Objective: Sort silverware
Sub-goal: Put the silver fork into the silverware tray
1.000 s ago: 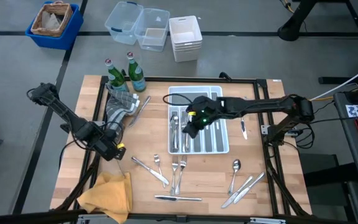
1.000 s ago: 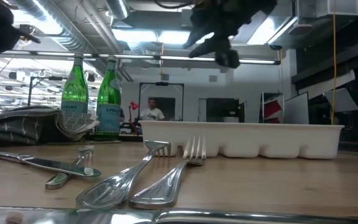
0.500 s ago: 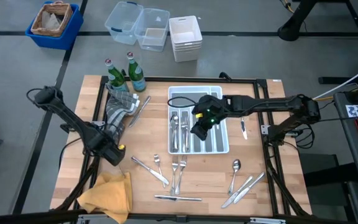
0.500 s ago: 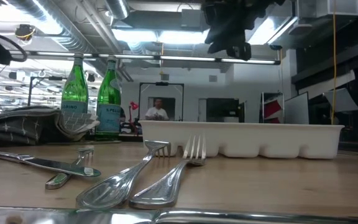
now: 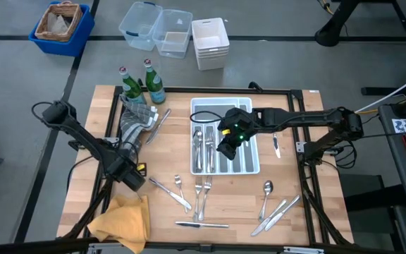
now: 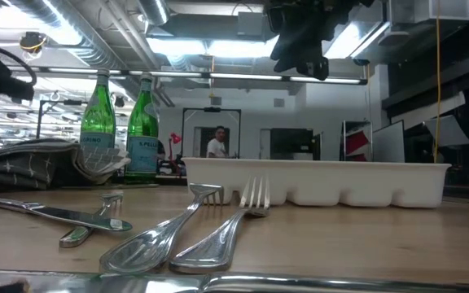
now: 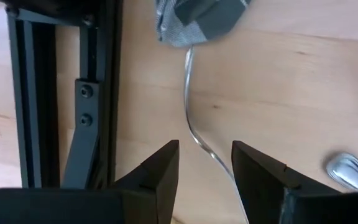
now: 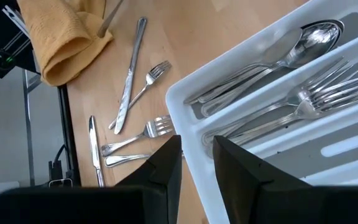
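1. Landmark: the white compartmented tray lies near the centre of the wooden surface. Its left compartments already hold spoons and forks, grouped by type, which suggests the sorting is partly done.
2. The right end effector hangs above the middle of the tray. Its fingers stand a little apart with nothing between them, a pose that fits a piece just let go, or a pause before the next fetch.
3. The left end effector sits well left of the tray, low over the surface near the frame rail. Its fingers are partly open and empty, straddling a slim curved handle; this reads as lining up for a grasp.
4. Unsorted silverware lies loose in front of the tray: forks and knives toward the left, and a spoon with knives toward the right. One knife rests just right of the tray.
5. Clearances: a grey cloth and two green bottles crowd the space left of the tray; a yellow cloth fills the corner in front. Open wood remains directly in front of the tray.
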`<control>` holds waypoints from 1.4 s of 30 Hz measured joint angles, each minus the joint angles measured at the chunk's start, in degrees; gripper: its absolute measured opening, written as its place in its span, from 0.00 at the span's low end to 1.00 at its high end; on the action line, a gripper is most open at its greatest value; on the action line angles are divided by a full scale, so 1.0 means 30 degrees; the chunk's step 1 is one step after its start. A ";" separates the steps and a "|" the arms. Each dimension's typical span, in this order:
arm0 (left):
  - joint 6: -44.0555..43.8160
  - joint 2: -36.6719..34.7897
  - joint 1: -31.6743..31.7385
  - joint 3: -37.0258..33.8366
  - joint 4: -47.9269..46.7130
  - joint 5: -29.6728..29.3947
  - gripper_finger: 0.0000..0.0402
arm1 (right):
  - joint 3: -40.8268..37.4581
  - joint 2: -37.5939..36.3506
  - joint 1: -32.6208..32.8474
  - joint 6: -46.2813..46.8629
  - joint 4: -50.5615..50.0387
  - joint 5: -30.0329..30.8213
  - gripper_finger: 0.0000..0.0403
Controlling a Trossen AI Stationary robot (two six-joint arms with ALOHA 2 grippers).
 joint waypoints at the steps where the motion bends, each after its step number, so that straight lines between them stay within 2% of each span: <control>1: 0.0000 0.0270 0.0000 0.0000 -0.0024 0.0007 0.34 | 0.0000 0.0003 0.0000 0.0000 -0.0004 -0.0003 0.24; 12: 0.0007 0.2549 0.0000 -0.0080 -0.0033 -0.0044 0.34 | 0.0000 0.0007 0.0000 0.0012 0.0004 -0.0015 0.24; 22: -0.0115 0.2578 0.0000 -0.2496 0.3767 -0.0117 0.33 | 0.0000 0.0015 0.0000 0.0146 0.0004 -0.0022 0.24; 26: -0.0095 0.2520 0.0000 -0.2528 0.3792 -0.0138 0.26 | 0.0000 0.0015 -0.0007 0.0168 0.0004 -0.0022 0.24; 34: 0.0083 0.2449 0.0015 -0.2533 0.3980 -0.0299 0.02 | 0.0000 0.0029 0.0000 0.0168 0.0062 -0.0007 0.24; 42: 0.1068 0.1982 -0.0025 -0.1730 0.3794 -0.0204 0.01 | 0.0000 0.0029 -0.0003 0.0168 0.0076 0.0007 0.24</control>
